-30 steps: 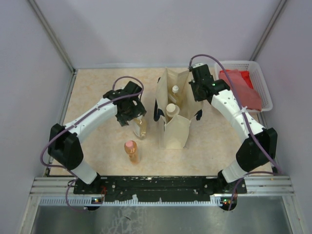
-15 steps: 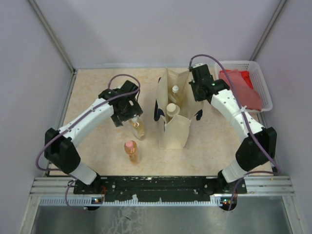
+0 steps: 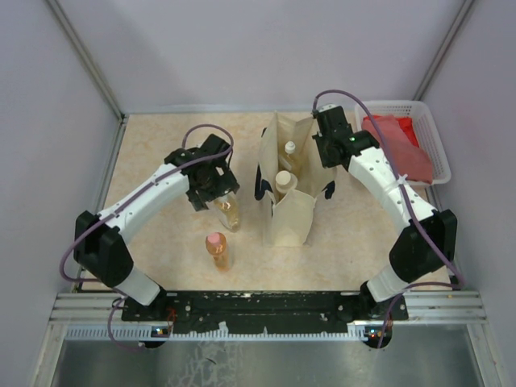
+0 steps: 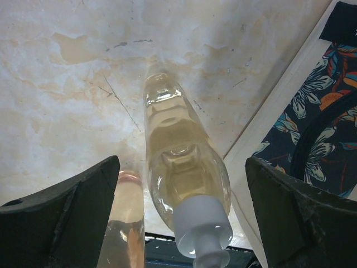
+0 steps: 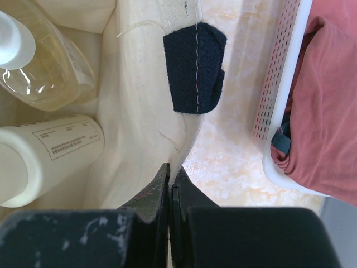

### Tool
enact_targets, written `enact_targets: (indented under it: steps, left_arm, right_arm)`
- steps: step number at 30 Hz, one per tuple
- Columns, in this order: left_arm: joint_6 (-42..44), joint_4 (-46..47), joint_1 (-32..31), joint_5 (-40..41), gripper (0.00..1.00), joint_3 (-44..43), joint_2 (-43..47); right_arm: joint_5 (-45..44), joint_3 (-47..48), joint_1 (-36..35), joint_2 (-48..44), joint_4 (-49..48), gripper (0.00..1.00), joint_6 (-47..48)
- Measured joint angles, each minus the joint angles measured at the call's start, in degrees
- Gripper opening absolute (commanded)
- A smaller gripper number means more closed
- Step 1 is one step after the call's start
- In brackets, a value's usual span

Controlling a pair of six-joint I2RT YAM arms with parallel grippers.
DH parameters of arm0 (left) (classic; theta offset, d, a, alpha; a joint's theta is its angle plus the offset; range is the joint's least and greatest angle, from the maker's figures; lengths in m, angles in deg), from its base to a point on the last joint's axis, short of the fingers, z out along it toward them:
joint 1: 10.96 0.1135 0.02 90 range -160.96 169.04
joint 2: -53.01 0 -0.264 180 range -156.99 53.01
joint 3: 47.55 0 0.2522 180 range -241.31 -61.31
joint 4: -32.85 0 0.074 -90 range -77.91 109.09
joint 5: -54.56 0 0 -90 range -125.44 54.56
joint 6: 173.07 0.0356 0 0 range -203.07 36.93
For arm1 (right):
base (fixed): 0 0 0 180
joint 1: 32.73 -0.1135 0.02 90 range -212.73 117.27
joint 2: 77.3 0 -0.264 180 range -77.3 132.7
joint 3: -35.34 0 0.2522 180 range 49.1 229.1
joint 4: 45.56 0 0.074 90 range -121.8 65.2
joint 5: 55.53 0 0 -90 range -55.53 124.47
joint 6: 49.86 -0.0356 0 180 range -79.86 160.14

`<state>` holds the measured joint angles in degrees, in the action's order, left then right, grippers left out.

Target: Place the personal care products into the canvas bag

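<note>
Four bottles are in view, two inside the bag and two out on the surface (image 3: 153,145). The canvas bag (image 3: 292,211) stands near the middle of the surface with its mouth open. Inside it lie an amber bottle with a white cap (image 5: 42,70) and, just beside it, the cream bottle (image 5: 47,151). The right gripper (image 5: 170,174) has its fingers pressed together on the fabric rim of the bag, next to one navy handle patch (image 5: 195,67). To the right of the bag, near but apart from it, sits one white plastic basket (image 3: 426,121) holding two red cloths (image 3: 395,137). On the left of the bag the second amber bottle (image 4: 187,178) stands on the surface, its white cap (image 4: 203,230) pointing up toward the wrist camera. The left gripper (image 3: 218,195) hangs over it with its fingers (image 4: 67,215) spread wide, one on each side of the bottle, a gap showing on both sides. The orange bottle with the pink cap (image 3: 218,250) stands alone just nearer the arm bases. The beige side of the bag runs close along the right of the amber bottle.
</note>
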<state>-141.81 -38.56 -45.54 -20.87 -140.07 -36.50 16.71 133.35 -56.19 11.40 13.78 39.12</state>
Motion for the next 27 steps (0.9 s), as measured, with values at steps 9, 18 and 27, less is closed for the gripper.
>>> enact_targets:
  steps: [9, 18, 27]
  left_arm:
    - [-0.42, 3.06, -0.42, -0.94, 0.91, 1.70, -1.25]
    - [0.37, 6.14, -0.46, -1.75, 0.34, 3.15, -1.18]
    - [7.17, 8.17, -0.46, -2.91, 0.00, 4.42, 0.17]
  right_arm:
    - [0.02, 0.26, 0.00, 0.13, 0.28, 0.00, 0.04]
    - [-0.17, 0.63, 0.00, 0.74, 0.42, 0.00, 0.48]
    - [-0.20, 0.63, 0.02, 0.76, 0.50, 0.00, 0.44]
